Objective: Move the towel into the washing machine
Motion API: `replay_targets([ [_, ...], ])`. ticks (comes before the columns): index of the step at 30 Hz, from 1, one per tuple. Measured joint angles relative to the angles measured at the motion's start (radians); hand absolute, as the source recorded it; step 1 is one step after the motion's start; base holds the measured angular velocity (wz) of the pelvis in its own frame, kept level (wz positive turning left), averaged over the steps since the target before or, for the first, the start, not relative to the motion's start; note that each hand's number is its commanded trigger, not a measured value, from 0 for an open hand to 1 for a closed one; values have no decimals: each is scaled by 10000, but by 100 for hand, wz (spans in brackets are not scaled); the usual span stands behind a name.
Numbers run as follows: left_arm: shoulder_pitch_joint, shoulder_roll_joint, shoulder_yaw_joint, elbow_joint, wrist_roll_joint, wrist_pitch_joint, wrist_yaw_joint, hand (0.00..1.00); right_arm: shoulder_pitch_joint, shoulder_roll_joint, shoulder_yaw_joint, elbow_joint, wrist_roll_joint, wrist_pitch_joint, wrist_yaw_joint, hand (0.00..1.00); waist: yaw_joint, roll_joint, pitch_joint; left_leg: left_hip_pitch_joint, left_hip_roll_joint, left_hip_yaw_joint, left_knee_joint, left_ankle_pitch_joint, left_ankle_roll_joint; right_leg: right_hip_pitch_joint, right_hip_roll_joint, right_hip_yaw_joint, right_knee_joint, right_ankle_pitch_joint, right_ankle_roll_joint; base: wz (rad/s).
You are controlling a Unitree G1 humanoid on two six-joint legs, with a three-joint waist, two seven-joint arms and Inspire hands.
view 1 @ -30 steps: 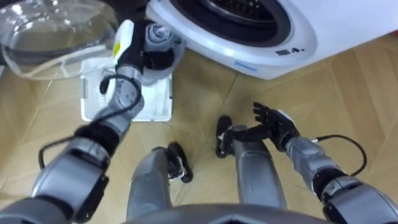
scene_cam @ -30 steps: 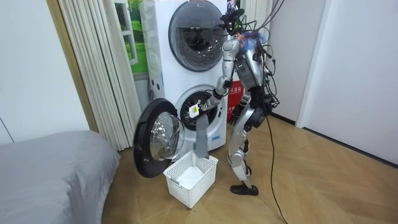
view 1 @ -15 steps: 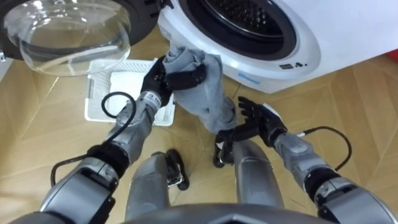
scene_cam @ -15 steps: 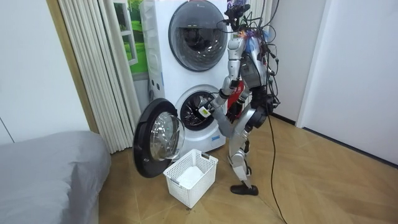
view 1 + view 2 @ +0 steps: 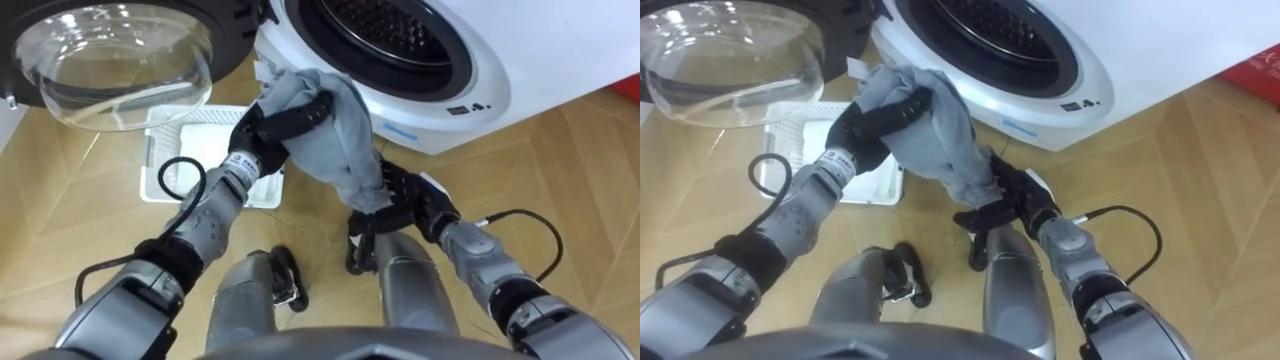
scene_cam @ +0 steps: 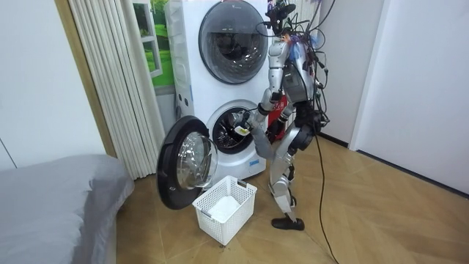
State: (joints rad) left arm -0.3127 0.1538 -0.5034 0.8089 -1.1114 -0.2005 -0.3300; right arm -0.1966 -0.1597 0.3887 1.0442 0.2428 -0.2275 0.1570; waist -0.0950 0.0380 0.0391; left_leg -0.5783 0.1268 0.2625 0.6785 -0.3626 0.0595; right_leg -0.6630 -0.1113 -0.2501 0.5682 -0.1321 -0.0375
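At 1 o'clock the drum mouth stands open and clear; the swung-out door blocks 10 o'clock; the basket occupies floor at 9 o'clock.

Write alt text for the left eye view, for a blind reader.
The left hand grips a bunched grey towel just outside the open washing machine; the open right hand reaches under its hanging end. A white laundry basket sits by the open glass door.
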Motion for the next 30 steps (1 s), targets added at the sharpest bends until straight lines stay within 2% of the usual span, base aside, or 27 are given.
replay_targets([
  [6, 0, -80, 288, -169, -245, 448, -312, 100, 89, 38, -277, -16, -177, 73, 78, 0, 130, 78, -17, 59, -26, 24, -202, 72, -53, 21, 59, 8, -148, 39, -15, 0],
  [7, 0, -108, 289, -170, -419, 560, -332, 100, 101, 38, -296, -38, -177, 107, 71, 29, 133, 79, -17, 88, -35, 30, -247, 83, -62, 29, 61, 14, -157, 39, -15, 0],
  [8, 0, -117, 301, -172, -484, 633, -346, 100, 102, 38, -304, -40, -176, 116, 68, 81, 135, 79, -18, 96, -32, 31, -259, 85, -66, 34, 67, 14, -161, 39, -15, 0],
  [9, 0, -125, 299, -176, -595, 729, -362, 100, 105, 38, -304, -56, -178, 163, 59, 100, 125, 79, -18, 111, -30, 31, -291, 94, -83, 35, 61, 15, -163, 38, -17, 0],
  [14, 27, -195, 299, -166, -656, 1028, -626, 100, 110, 13, -414, -74, -180, 526, -26, 100, 116, 75, -19, 174, -51, 56, -379, 132, -119, 40, 61, 35, -168, 28, -31, 0],
  [17, 225, -227, 291, -159, -654, 1172, -971, 100, 105, -15, -604, 10, -227, 835, -86, 100, 91, 68, -17, 264, -162, 125, -456, 154, -112, 50, 57, 140, -150, 26, -32, -5],
  [25, 697, -223, 243, -158, -762, 1687, -1510, 100, 122, -51, -681, -268, -955, 1621, -183, 100, 82, 32, -9, 292, -162, 243, -568, 205, -96, -40, 55, 320, -176, 31, -17, -2],
  [30, 700, -209, 229, -136, -772, 1803, -1760, 100, 45, -39, -682, -420, -1127, 1860, -230, 100, 74, 18, -18, 250, -163, 298, -616, 207, -96, -133, 56, 339, -139, 36, -17, -2],
])
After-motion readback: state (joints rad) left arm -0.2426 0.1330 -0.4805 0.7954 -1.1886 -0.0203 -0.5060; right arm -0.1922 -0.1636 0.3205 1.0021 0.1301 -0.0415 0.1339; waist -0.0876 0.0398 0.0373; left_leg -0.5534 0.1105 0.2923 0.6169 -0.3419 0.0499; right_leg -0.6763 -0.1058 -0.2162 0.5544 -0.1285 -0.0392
